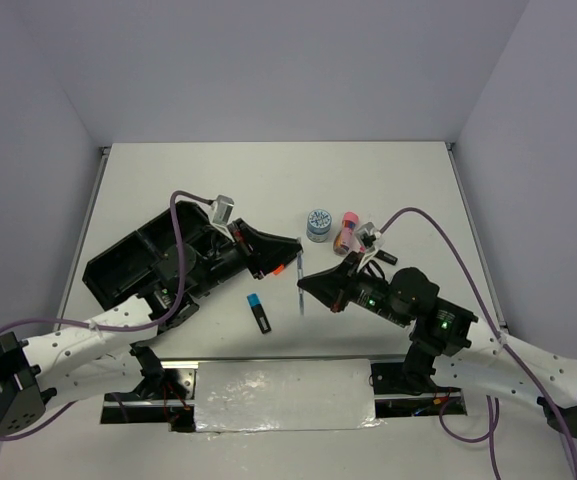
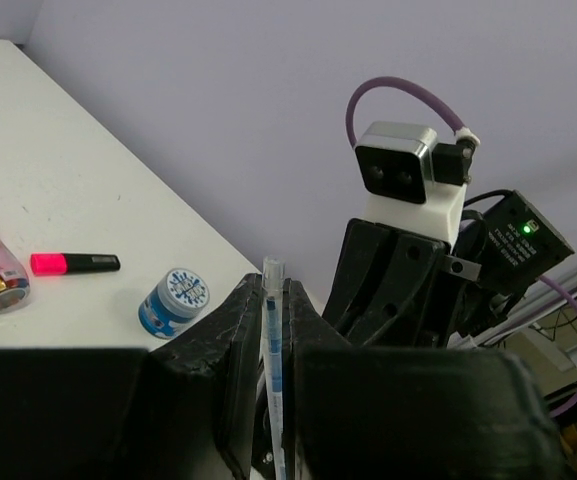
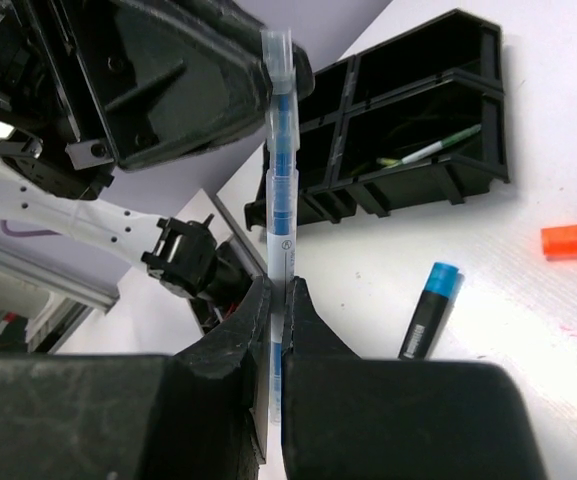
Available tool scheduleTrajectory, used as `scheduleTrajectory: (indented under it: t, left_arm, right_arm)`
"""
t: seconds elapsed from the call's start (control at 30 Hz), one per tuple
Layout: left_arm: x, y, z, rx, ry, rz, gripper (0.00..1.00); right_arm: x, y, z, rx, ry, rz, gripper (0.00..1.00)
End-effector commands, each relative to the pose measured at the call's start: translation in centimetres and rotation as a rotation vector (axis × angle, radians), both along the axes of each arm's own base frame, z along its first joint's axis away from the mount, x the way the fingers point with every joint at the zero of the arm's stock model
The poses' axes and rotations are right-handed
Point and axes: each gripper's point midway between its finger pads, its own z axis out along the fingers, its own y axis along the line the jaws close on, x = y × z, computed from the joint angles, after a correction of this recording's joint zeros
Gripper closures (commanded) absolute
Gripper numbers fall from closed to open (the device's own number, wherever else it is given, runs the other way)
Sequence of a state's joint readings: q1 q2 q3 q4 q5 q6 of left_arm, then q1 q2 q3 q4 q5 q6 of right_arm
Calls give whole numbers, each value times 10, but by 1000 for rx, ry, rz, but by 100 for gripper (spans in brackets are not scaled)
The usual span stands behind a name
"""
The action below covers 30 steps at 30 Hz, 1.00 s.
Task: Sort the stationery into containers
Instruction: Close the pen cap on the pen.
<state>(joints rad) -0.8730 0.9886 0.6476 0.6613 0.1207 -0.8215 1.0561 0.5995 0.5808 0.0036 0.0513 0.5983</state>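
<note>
We see the left fingers (image 2: 230,345) pinched almost together on a thin clear pen with blue inside (image 2: 272,340), which stands in the narrow slit between them. The right fingers (image 3: 236,345) are pressed fully closed on the same pen, farther along its barrel, so both arms grip it above the desk (image 1: 268,180). From above, the pen spans the two sets of fingertips, to the right of the black organiser tray (image 1: 118,265). A blue-capped highlighter (image 1: 258,312) lies on the desk near the pen's free end. A small blue jar (image 1: 318,223) and a pink-orange tube (image 1: 345,233) sit farther back.
</note>
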Motion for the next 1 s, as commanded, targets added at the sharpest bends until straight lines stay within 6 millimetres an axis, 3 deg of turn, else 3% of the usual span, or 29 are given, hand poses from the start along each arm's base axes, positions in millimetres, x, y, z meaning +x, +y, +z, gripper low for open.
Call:
scheduleTrajectory:
  t: [0.0, 0.2, 0.4, 0.5, 0.57, 0.67, 0.7, 0.83, 0.93, 0.97]
  left_arm:
    - [-8, -2, 5, -33, 1, -48, 100]
    - [-15, -8, -8, -2, 70, -76, 100]
    - [-24, -10, -6, 7, 65, -86, 72]
    - [-23, -8, -6, 38, 61, -67, 51]
    - [-19, -5, 0, 58, 37, -40, 45]
    - [-16, -2, 3, 86, 16, -15, 51]
    - [-16, -2, 4, 90, 6, -11, 70]
    - [-15, 0, 12, 82, -16, -3, 97]
    - [-22, -2, 20, 75, -62, -42, 100]
    - [-26, -3, 25, 67, -86, -60, 100]
  right_arm:
    - [6, -7, 39, 56, -79, -44, 100]
    - [21, -19, 76, 51, -194, -143, 100]
    - [26, 1, 90, 43, -318, -98, 100]
    - [22, 10, 83, 34, -307, -57, 100]
    - [19, 10, 78, 34, -298, -43, 100]
    - [16, 9, 70, 24, -283, -31, 100]
    - [15, 9, 70, 24, -280, -24, 100]
    - [11, 9, 67, 15, -277, -6, 100]
    - [8, 11, 61, 5, -275, 19, 99]
    - [6, 12, 58, 1, -273, 32, 91]
